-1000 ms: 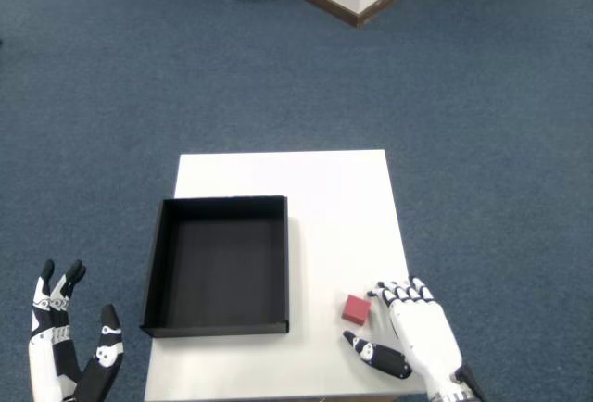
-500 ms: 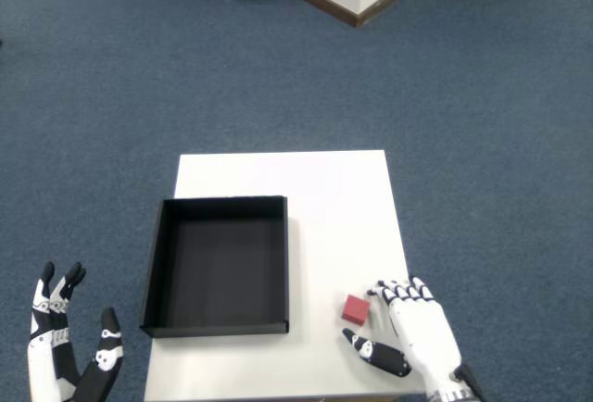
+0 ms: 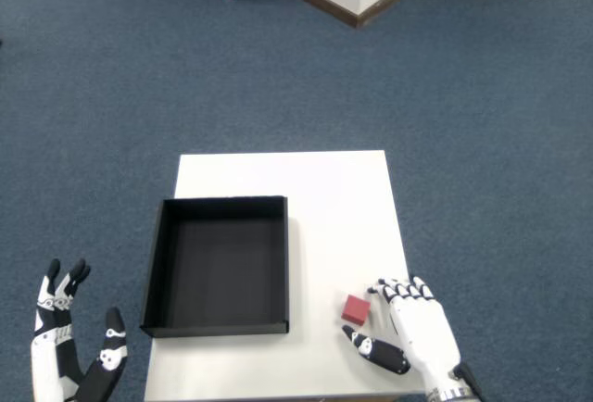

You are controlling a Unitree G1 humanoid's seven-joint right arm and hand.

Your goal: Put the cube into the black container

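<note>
Stillness marks the scene over the past second, with only small shifts at the left edge. Far to the left of the black container (image 3: 220, 268), off the desk (image 3: 306, 189) and over blue carpet, the left robot hand (image 3: 69, 351) has shifted slightly to the right, fingers spread and holding nothing. The black container itself has not moved; it sits on the left half of the white desk, its interior bare. To the right of the container's near right corner, the red cube (image 3: 355, 308) rests on the desk surface in the same spot as before, just outside the tray wall. Right of the cube, the right robot hand (image 3: 410, 331) has stayed in place: its fingertips (image 3: 382, 288) still sit just beside the cube's right edge, and the thumb (image 3: 375, 350) is below it, on the side nearer the camera. Fingers and thumb remain apart, not yet clamped on anything; whether they touch the cube cannot be told. The hand's position suggests a grasp is being set up, so the task appears to be at its opening stage, with lift and transfer to the container still ahead.
</note>
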